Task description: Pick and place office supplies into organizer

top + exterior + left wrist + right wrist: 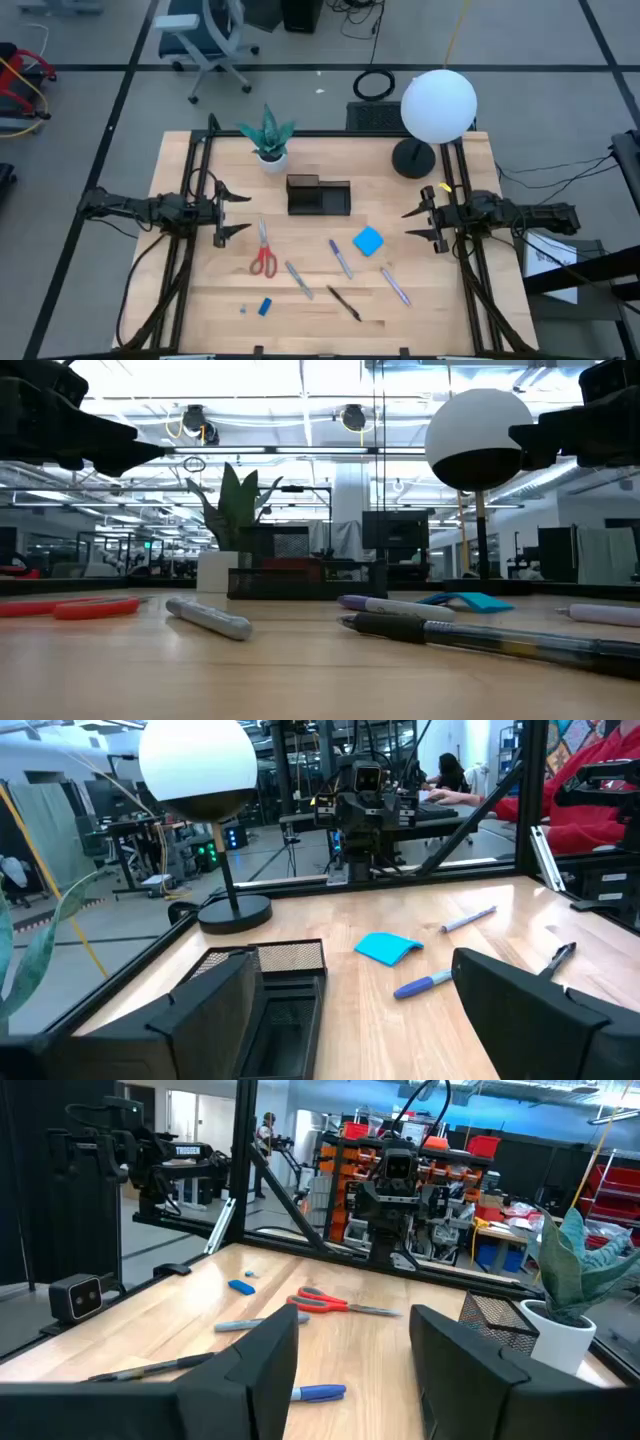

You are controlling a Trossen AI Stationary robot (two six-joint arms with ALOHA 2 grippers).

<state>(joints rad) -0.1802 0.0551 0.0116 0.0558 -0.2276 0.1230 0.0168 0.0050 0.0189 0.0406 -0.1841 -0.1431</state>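
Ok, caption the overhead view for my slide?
Both claws, left and right, open over the table edges; scissors, pens, notepad lie before the empty organizer.

Found no readable text, label, brand, number or sign in any of the four views; saw nothing legible on the pens, nor on the equipment behind the worktop.

organizer (300,575): compartments hidden | tiny item (242,309): too small to tell

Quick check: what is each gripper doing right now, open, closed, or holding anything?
Left gripper: open, holding nothing, at the table's left edge.
Right gripper: open, holding nothing, at the table's right edge.
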